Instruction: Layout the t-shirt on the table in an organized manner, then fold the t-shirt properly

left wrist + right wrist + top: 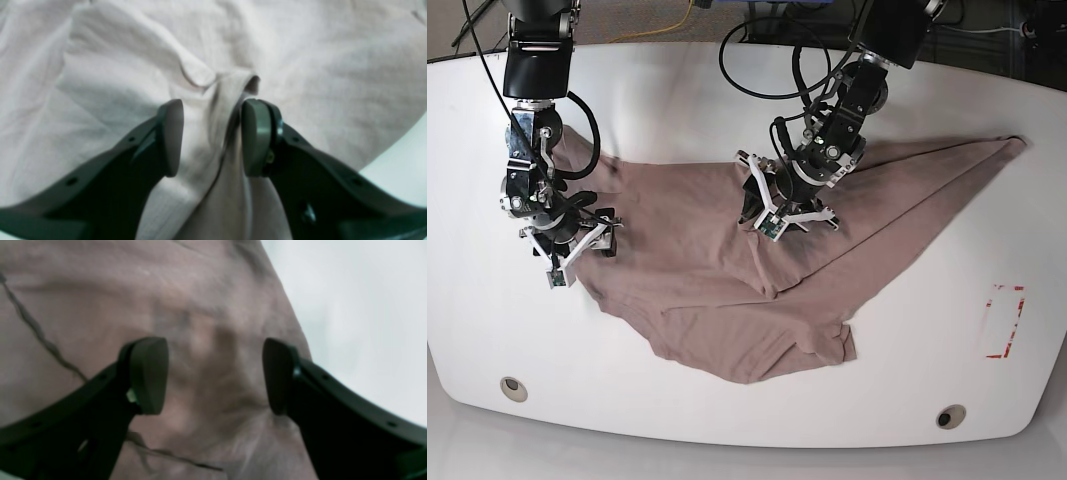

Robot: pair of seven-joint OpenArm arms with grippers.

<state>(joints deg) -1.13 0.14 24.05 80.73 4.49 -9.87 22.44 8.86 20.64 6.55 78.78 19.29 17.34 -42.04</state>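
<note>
White, smooth-topped desk (727,90) carries a dusty mauve-brown, wrinkled thin-fabric t-shirt (727,290), spread crumpled across its middle. Left tool (212,136) straddles a raised fold, jaws parted, one pad touching it. Right tool (215,375) stands wide over the shirt's left edge.

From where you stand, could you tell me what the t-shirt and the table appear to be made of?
The t-shirt looks like thin, soft woven or knit fabric, matte mauve-brown: it creases and bunches into a ridge between the left gripper's parted jaws. The table looks like a hard, smooth white board, perhaps laminate or painted; its faint sheen and clean curved edge suggest that.
</note>
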